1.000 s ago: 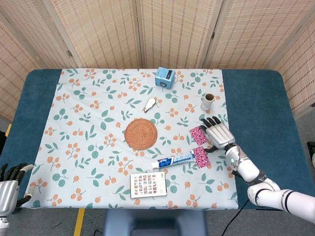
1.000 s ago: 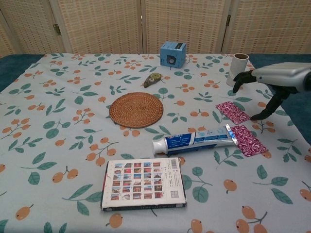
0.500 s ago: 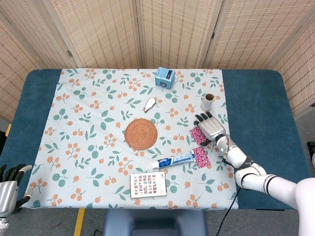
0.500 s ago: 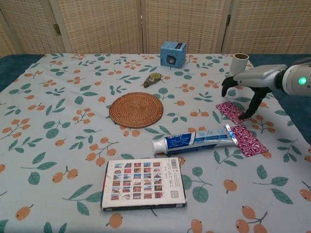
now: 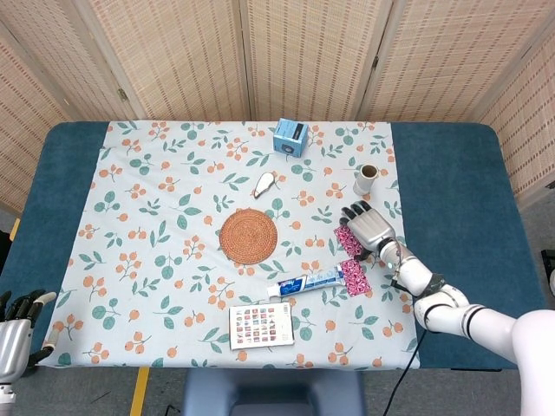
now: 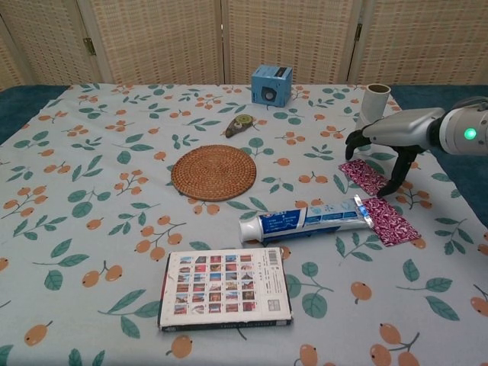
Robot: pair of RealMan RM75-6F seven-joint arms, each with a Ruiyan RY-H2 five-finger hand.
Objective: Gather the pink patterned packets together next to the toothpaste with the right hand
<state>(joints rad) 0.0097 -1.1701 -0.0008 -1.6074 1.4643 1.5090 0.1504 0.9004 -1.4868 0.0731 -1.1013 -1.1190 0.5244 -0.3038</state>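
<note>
Our right hand [image 6: 385, 149] dropped lower over the far packet [image 6: 364, 175], fingers spread, holding nothing yet; near packet [image 6: 389, 219] already touches the toothpaste [image 6: 305, 221], so prob. drag next.

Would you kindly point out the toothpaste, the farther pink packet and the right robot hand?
toothpaste [image 6: 305, 219]: chest view, middle of the tube.
farther pink packet [image 6: 363, 175]: chest view, its bare middle.
right robot hand [image 5: 370, 227]: head view, back of the hand.
</note>
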